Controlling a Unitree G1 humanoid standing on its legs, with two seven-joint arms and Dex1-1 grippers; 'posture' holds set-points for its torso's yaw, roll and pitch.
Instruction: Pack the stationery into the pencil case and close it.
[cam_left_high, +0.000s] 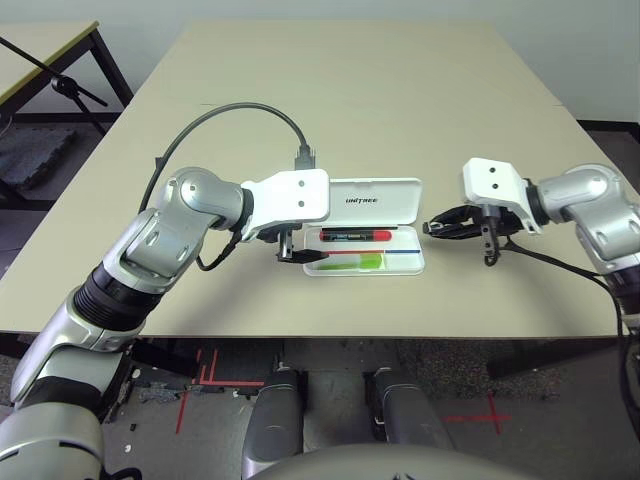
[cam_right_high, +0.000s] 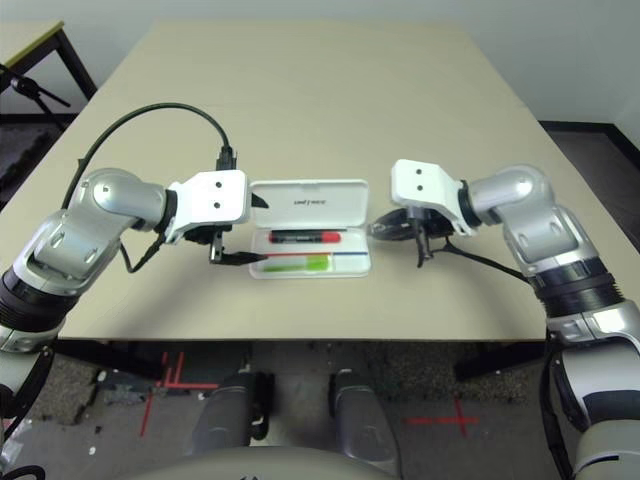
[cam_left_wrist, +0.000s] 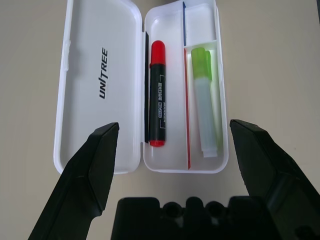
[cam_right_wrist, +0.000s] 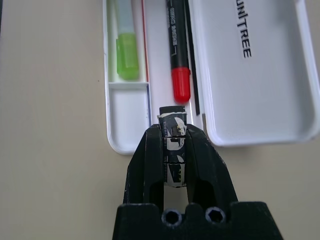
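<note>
Left hand (cam_left_high: 292, 250): held wide, empty, at the left end of the pencil case (cam_left_high: 400, 186). Case: white glossy hinged plastic, rounded corners, laid open on the matte beige counter (cam_left_high: 350, 90). Already packed: red marker (cam_left_high: 355, 235), cylindrical; lime-green highlighter (cam_left_high: 368, 261), translucent. Outstanding: small silver-and-black piece (cam_right_wrist: 172, 150), clamped in the right hand (cam_right_wrist: 172, 132) beside the case's right end; lid to be shut.

"UNITREE" in black capitals on inside face of open white pencil case lid (cam_left_wrist: 100, 85), readable in both wrist views, small in head views. Red marker (cam_left_wrist: 158, 95) has pale printed lettering along black barrel, too small to read. Small piece (cam_right_wrist: 173, 145) in right pincer: black-white print, illegible.
</note>
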